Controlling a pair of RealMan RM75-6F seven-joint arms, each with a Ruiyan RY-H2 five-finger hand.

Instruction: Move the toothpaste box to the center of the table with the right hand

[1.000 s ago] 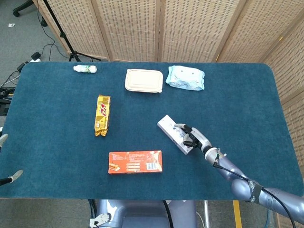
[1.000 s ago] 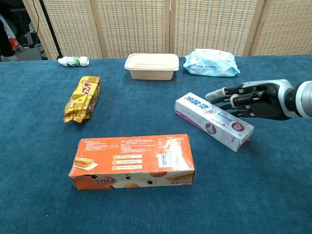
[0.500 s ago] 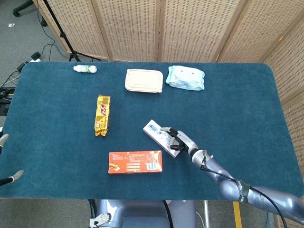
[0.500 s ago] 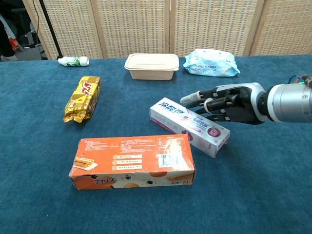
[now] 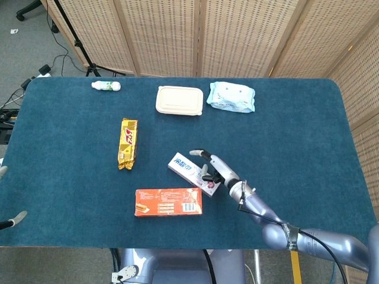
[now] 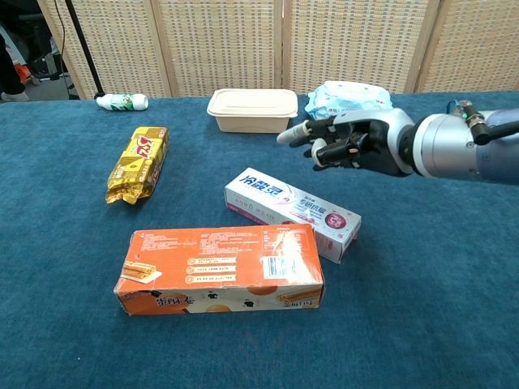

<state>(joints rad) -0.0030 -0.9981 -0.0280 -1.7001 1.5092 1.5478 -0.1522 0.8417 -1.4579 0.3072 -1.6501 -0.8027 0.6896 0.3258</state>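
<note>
The toothpaste box [image 6: 292,214] has slid toward nine o'clock and now lies near the desk [image 5: 296,136] centre, just above the orange box [image 6: 220,269]; the right hand [image 6: 350,143] has lifted off it, fingers spread, holding nothing. The move looks essentially done; only withdrawal remains.

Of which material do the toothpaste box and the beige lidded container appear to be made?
The toothpaste box looks like thin glossy printed cardboard: sharp folded edges, slight sheen. The beige lidded container looks like matte plastic or moulded pulp: rounded corners, no shine; I cannot tell which.
</note>
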